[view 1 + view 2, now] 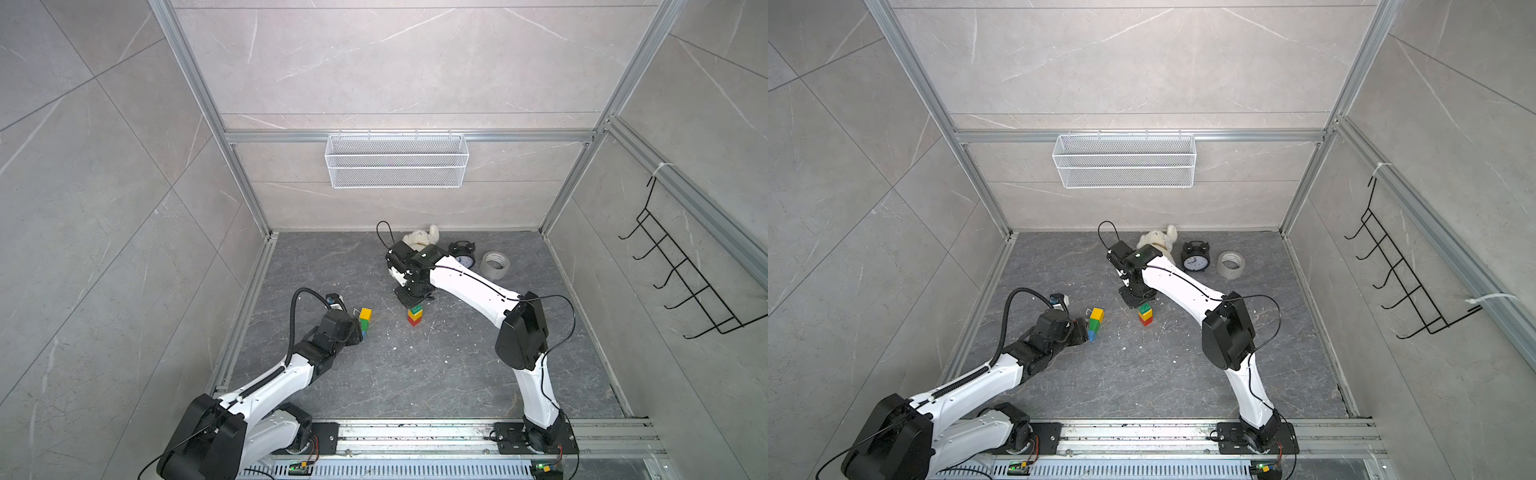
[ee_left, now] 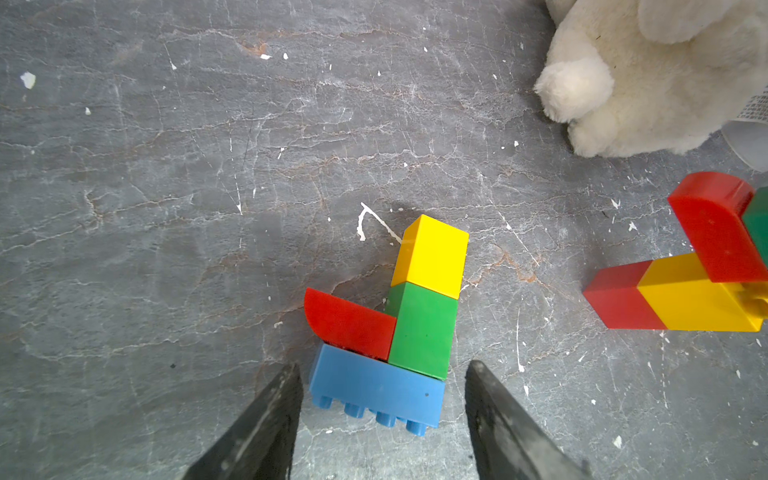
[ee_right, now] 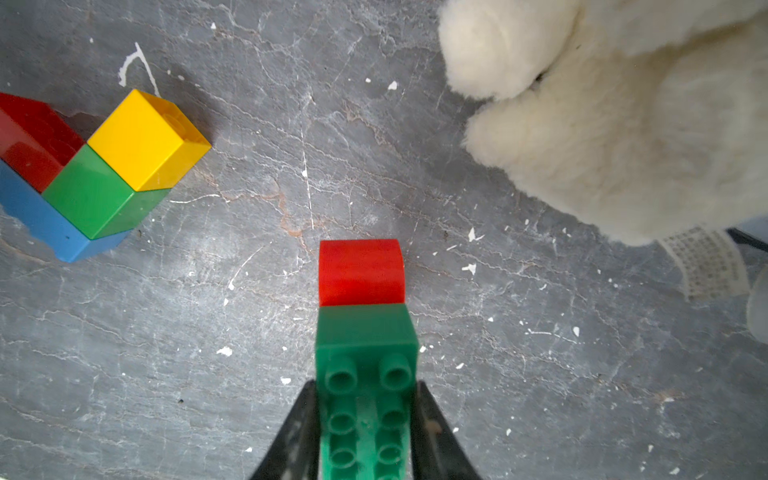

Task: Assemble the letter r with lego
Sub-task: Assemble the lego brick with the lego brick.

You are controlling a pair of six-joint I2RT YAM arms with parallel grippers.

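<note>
We count eight lego bricks (image 1: 414, 314) all up, split four and four: three red bricks (image 2: 349, 324), two yellow bricks (image 2: 430, 253), two green bricks (image 3: 365, 345) and just one blue brick (image 2: 374, 386). Two of those reds are the curved kind. Beyond that we've got one white plush toy (image 1: 419, 237), one black alarm clock (image 1: 463, 254), one roll of tape (image 1: 495, 264), one wire basket (image 1: 397, 166), one black hook rack (image 1: 690, 266), plus two robot arms (image 1: 465, 286)
</note>
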